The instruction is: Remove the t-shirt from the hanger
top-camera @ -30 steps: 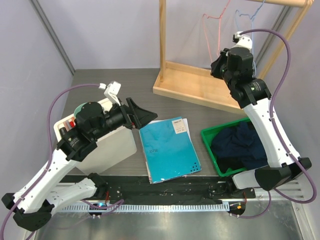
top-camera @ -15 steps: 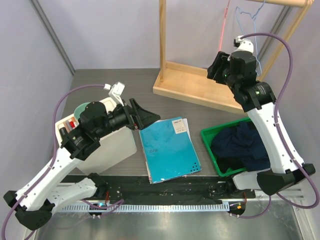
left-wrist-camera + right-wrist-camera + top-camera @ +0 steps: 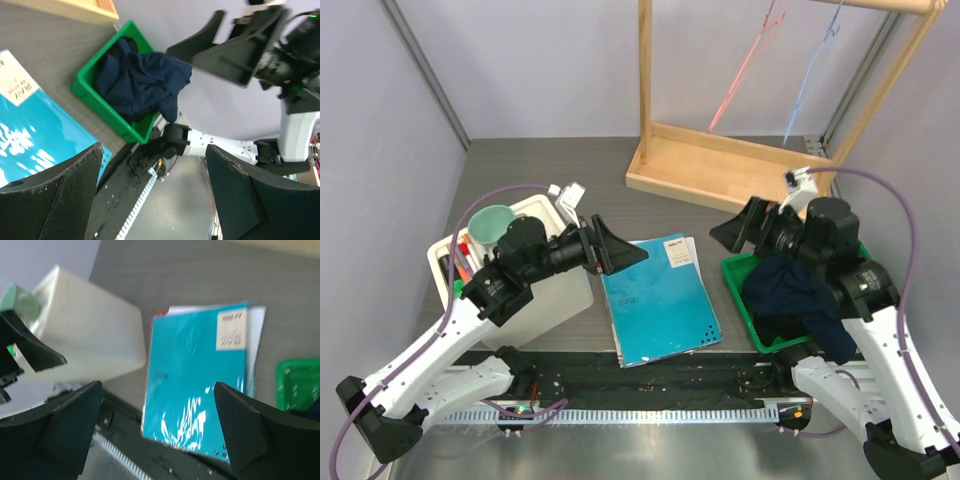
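The navy t-shirt (image 3: 798, 292) lies bunched in the green bin (image 3: 737, 270), one fold spilling over the bin's near rim. It also shows in the left wrist view as the t-shirt (image 3: 142, 80) in the bin (image 3: 92, 100). A pink wire hanger (image 3: 745, 65) and a blue wire hanger (image 3: 810, 85) hang bare and slanted from the wooden rack's rod. My right gripper (image 3: 725, 235) (image 3: 157, 387) hovers open and empty beside the bin's far left corner. My left gripper (image 3: 625, 250) (image 3: 154, 150) is open and empty over the teal booklet's far left corner.
A teal booklet (image 3: 658, 298) (image 3: 200, 385) lies flat between the arms. A white box (image 3: 545, 300) (image 3: 85, 340) holding a green cup (image 3: 492, 222) stands at the left. The wooden rack's base (image 3: 720, 170) and post (image 3: 645, 70) stand at the back.
My right arm dropped from the hangers at the rack to the bin's left corner, and its gripper opened. Both hangers now hang slanted. My left gripper shifted a little right.
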Robot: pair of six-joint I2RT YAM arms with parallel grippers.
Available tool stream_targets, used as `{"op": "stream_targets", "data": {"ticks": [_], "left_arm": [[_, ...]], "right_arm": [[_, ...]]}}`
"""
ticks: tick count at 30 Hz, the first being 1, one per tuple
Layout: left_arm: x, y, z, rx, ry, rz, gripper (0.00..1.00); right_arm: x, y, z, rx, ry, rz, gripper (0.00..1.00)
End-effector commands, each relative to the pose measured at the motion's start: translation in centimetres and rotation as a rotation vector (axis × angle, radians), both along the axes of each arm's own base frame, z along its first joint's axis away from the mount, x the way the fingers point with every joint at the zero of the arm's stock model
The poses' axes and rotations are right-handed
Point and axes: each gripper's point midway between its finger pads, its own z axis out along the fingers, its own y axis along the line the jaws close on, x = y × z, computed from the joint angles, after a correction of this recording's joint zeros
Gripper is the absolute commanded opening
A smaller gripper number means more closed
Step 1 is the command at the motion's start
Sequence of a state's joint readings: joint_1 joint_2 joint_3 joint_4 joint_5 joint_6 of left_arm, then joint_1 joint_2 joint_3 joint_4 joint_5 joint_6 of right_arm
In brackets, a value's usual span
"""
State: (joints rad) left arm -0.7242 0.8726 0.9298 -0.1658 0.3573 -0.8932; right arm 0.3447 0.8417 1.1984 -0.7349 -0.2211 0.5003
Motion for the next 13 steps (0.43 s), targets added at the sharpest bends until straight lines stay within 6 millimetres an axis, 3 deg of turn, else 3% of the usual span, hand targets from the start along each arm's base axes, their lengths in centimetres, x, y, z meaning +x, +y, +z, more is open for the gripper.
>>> {"op": "stream_targets", "data": {"ticks": [1,2,3,8,10,12,13], "left_arm": [[-2.4,0.1,1.0,-0.087,-0.053,-0.092,0.83],[-2.6,0.2,-0.3,-0.076,-0.035,-0.096,0.84],[-3.3,0.6,0.0,-0.095,-0.045,-0.102,0.84],[-4.9,1.7,-2.9,-0.099,-0.018,-0.113,0.84],[-5.7,2.4,-2.9,-0.126,-0.029,-0.111,0.85],[-6.2,2.7,-4.1,-0.128,-0.023,-0.118,0.85],[-6.9,3.1,-3.1,-0.171,-0.062,-0.129,0.86]], "right_arm": [[-2.9,4.5,-4.2,0.238,0.132,0.22,0.99],[-3.2,4.8,-4.5,0.26,0.13,0.232,0.99],[-3.6,4.7,-4.2,0.296,0.116,0.227,0.99],[-3.0,3.9,-6.7,0.293,0.084,0.154,0.99],[-3.0,3.7,-8.5,0.299,0.099,0.137,1.0],[-3.4,4.2,-9.6,0.32,0.11,0.17,0.99],[-4.0,4.9,-10.3,0.356,0.12,0.221,0.99]]}}
